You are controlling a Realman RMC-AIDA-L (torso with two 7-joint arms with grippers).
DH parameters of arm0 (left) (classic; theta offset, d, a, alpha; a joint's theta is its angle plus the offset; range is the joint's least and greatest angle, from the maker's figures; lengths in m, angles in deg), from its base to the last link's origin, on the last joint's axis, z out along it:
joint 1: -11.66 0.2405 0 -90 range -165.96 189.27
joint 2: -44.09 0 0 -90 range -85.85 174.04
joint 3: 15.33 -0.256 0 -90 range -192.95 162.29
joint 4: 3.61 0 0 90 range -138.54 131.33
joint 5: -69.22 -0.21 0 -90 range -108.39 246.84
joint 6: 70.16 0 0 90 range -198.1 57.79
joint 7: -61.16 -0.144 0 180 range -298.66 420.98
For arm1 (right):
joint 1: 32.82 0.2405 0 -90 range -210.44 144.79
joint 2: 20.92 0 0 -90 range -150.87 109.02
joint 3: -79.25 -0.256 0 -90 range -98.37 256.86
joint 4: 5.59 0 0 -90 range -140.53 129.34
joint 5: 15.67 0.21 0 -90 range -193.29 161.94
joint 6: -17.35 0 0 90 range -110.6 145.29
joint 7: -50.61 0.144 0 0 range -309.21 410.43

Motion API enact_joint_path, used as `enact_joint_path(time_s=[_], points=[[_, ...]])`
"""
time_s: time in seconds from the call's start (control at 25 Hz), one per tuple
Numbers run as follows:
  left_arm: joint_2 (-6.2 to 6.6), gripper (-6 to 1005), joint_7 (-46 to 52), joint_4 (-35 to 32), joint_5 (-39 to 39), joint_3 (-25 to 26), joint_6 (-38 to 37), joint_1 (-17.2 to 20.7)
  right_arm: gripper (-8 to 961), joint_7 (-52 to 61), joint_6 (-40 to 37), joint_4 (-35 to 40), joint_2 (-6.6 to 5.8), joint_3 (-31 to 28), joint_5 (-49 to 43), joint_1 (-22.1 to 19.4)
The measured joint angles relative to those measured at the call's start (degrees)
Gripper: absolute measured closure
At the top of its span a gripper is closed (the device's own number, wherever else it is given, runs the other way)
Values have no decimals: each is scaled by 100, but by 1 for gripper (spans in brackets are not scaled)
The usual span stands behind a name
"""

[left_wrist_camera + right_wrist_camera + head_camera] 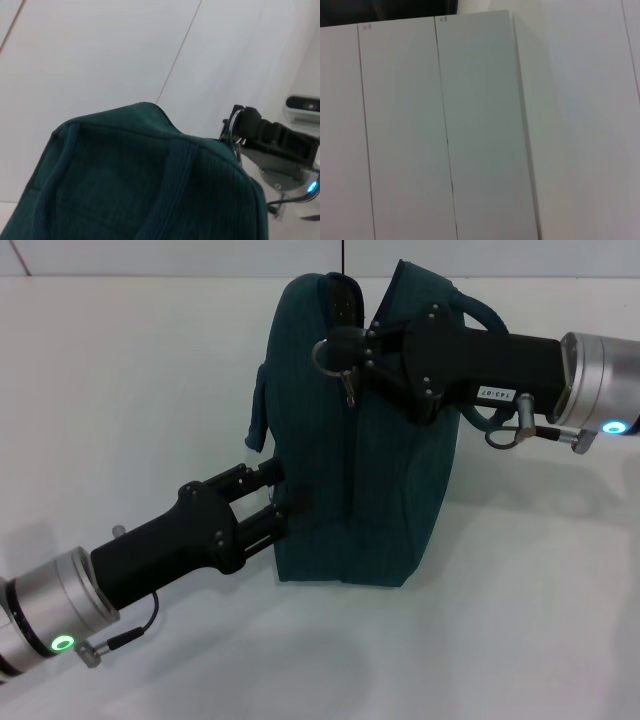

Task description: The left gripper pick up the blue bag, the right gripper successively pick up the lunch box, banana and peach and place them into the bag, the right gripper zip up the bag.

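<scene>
The blue bag [385, 490] stands upright in the middle of the white table; it also fills the lower part of the left wrist view [140, 180]. My left gripper [282, 498] reaches in from the lower left and is partly open around the bag's left side edge. My right gripper [345, 350] comes in from the right at the bag's top and is shut on the zipper pull with its metal ring [322, 355]. The left wrist view also shows this gripper [245, 124] at the ring [231, 124]. The lunch box, banana and peach are out of view.
The white table [120, 390] surrounds the bag. A bag handle [478, 315] loops behind the right arm. The right wrist view shows only white panels [480, 130] with thin seams.
</scene>
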Motion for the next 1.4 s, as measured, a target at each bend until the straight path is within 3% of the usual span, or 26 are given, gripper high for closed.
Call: enact_joint_path(time_s=[0.48, 0.92, 1.12, 1.4], points=[[-50, 439, 62, -10, -15, -18, 170, -150, 939, -2, 21, 26, 0, 23, 5, -138], [-57, 860, -621, 303, -34, -125, 203, -273, 939, 35, 210, 20, 0, -16, 594, -510], [-62, 929, -825, 313, -32, -300, 188, -240, 939, 73, 433, -17, 0, -2, 947, -619], [-52, 931, -932, 299, -43, -568, 142, -248, 938, 86, 481, -27, 0, 65, 962, -631]])
